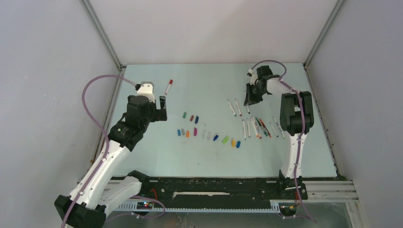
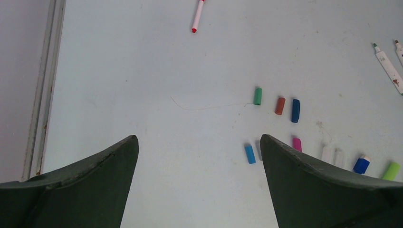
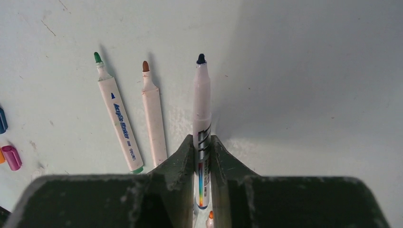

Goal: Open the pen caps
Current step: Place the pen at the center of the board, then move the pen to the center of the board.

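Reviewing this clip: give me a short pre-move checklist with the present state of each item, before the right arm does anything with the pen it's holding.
1. Right gripper shut on the dark-tipped pen: ok.
2. That pen uncapped, tip bare: ok.
3. Left gripper open and empty: ok.
4. Loose caps lying apart from the right arm: ok.
5. Red-capped pen uncapped: not ok, cap on.
6. Held pen clear of the table: cannot tell.

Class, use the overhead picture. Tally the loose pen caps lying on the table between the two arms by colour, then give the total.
Blue caps: 4
Green caps: 2
Orange caps: 2
Red-brown caps: 1
Pink caps: 1
Pale or grey caps: 3
Total: 13
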Robot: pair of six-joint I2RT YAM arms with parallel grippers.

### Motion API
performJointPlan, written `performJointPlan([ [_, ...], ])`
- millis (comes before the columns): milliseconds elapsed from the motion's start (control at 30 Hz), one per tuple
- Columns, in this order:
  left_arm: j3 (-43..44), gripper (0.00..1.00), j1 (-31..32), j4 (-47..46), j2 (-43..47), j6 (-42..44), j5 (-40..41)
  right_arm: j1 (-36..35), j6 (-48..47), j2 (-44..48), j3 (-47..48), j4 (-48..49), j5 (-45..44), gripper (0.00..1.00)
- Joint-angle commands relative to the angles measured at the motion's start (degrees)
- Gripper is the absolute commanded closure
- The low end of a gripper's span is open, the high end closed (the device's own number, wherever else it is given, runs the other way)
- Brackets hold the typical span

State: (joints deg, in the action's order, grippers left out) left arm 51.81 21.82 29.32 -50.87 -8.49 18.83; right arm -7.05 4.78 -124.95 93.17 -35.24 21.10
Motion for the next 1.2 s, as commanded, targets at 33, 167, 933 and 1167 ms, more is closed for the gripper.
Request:
performJointPlan([
  [33,-0.37,0.0,-0.64,-1.08,1.1,0.83,-0.61,0.2,0.28,-0.42,2.54,-0.52,-0.89,0.82],
  [167,-1.05,0.0,-0.64,-1.92,1.52,0.84,-0.78,0.19,0.14,-0.43,2.72,-0.88,-0.55,0.8],
  [933,-0.09,0.0,-7.77,-14.76,-9.88,-11.36,-23.59,1.18,-9.1,12.28,-0.29,-6.24,8.76,0.58],
  [1167,9.27,0.0,-12.08,-13.23,-25.22,-8.75,-22.4,4.9,-27.39,26.17,-6.55,-14.94,24.24,0.45],
])
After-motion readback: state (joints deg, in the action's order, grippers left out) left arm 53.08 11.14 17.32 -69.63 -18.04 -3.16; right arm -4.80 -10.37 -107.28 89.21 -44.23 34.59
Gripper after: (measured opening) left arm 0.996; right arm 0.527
